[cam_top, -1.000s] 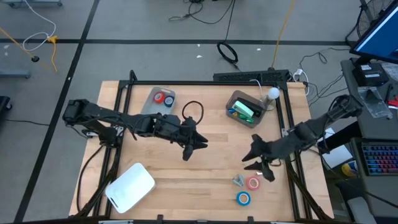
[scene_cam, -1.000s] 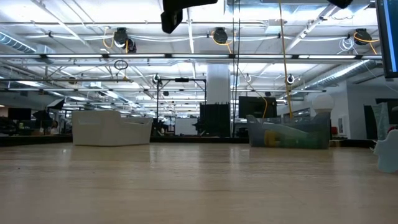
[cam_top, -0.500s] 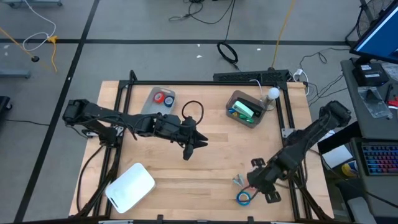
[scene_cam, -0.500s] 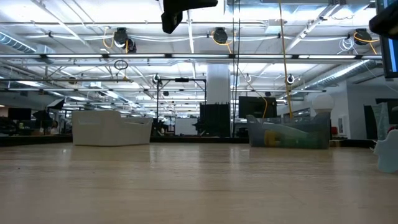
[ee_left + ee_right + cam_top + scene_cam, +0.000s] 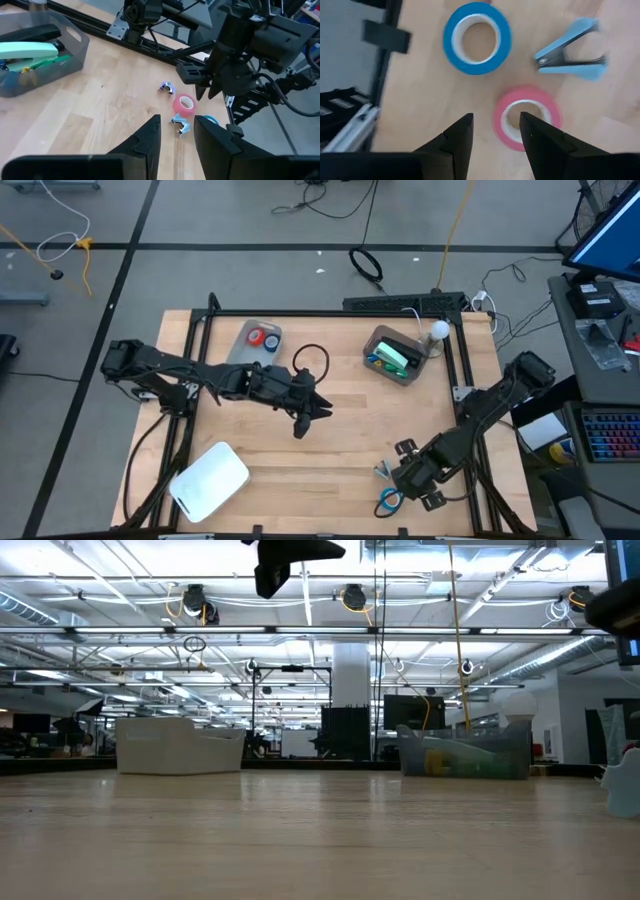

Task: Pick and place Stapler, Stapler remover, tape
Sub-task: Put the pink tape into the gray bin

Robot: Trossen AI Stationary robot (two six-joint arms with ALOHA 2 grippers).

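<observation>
Fingers of the right gripper (image 5: 492,132) stand spread apart, grasping nothing, hanging low over the near right part of the wooden counter (image 5: 350,435). Directly past them lies a red tape roll (image 5: 526,123) with a pale centre, flat on the wood, with a blue tape roll (image 5: 477,37) just beyond it and a blue stapler remover (image 5: 570,50) beside the two, none of them touching. From above, the right gripper (image 5: 412,472) covers the red roll, while the blue roll (image 5: 390,500) shows at its near side. The left gripper (image 5: 308,412) hovers over the middle of the counter, its fingers (image 5: 150,142) parted and empty; its wrist view looks across to the red roll (image 5: 183,104), two small stapler removers (image 5: 180,125) near it, and the right arm above them. At the far right of the counter sits a grey bin (image 5: 397,356) holding a green stapler (image 5: 25,50). A clear tray (image 5: 258,338) at the far left holds one more red roll and one more blue roll. A white box (image 5: 208,478) rests at the near left corner.
</observation>
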